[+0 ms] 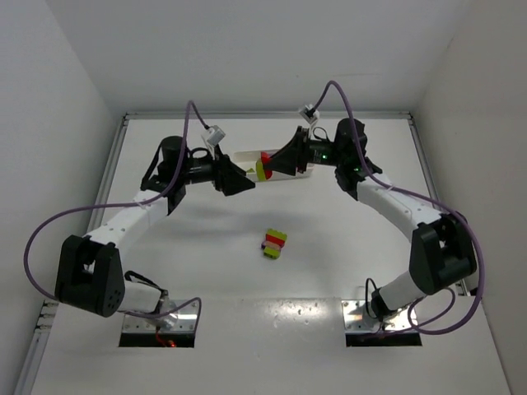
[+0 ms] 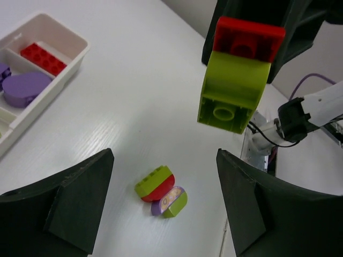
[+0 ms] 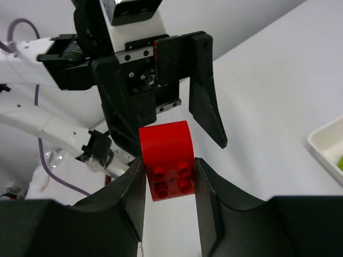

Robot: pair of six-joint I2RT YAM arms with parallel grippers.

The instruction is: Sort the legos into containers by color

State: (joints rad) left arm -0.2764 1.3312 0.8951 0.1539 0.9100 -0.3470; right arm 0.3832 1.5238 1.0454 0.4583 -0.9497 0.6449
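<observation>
My right gripper is shut on a red lego with a lime green lego stuck to it, held in the air in front of the white tray. My left gripper is open and empty, facing that stack from close by; in the left wrist view its gap frames the table below. A small pile of legos in lime green, red and purple lies mid-table, also in the left wrist view. The tray holds a red lego and a purple lego in separate containers.
The tray's corner shows in the right wrist view with something lime green at the frame edge. Both arms and purple cables cross the back of the table. White walls close in the sides and back.
</observation>
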